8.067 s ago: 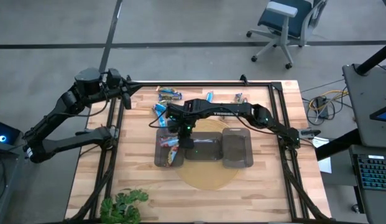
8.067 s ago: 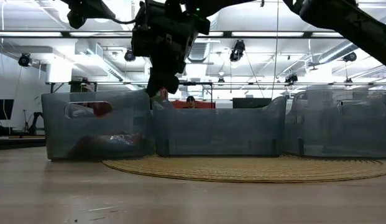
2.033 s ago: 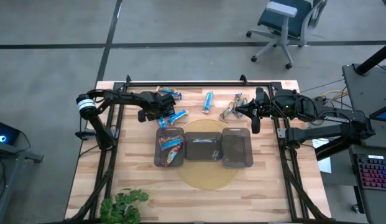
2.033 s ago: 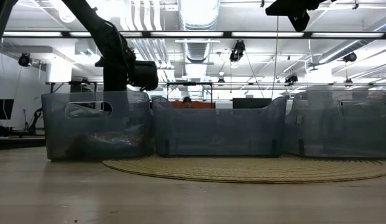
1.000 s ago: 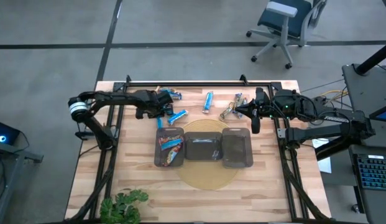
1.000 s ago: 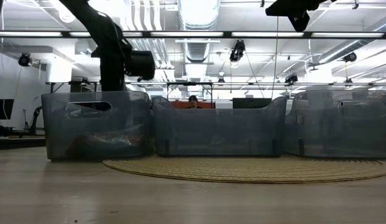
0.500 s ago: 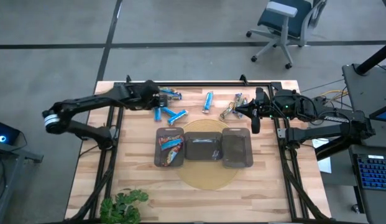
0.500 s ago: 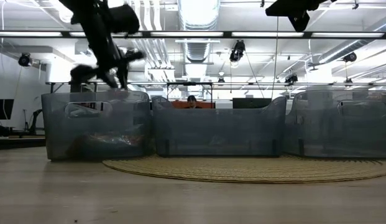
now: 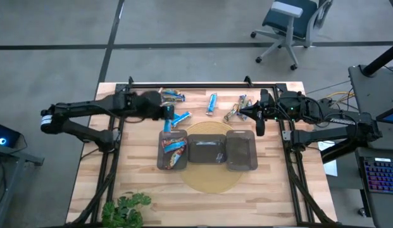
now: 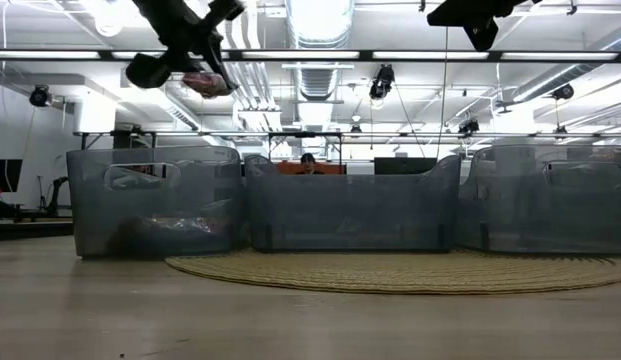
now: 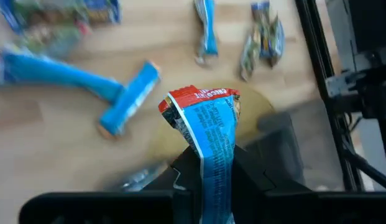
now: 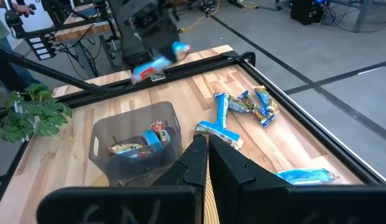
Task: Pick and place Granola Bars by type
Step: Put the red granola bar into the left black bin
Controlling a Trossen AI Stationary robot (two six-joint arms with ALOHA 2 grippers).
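High view: left gripper (image 9: 166,111) sits over the far left of the table (image 9: 272,190), pinching a blue bar (image 9: 168,111); left tray (image 9: 161,158), already holding mixed bars, is just ahead of and below it, w/ loose bars (image 9: 181,117) on the wood beside the fingers. Right gripper (image 9: 242,114), pressed shut on nothing, waits at the far right edge near three wrapped bars (image 9: 234,113). Low view: the left gripper hangs well above the tray rims w/ the bar dangling. Left wrist view: the blue bar (image 11: 208,134) is nipped around its middle, parts of it standing free on both sides of the fingers (image 11: 248,177). Risk, as judged: mid-bar grip on slick wrap, so a swing could slip or twist it, dropping it short or into the wrong tray. Right wrist view: own fingers together, left gripper (image 12: 156,62) far off.
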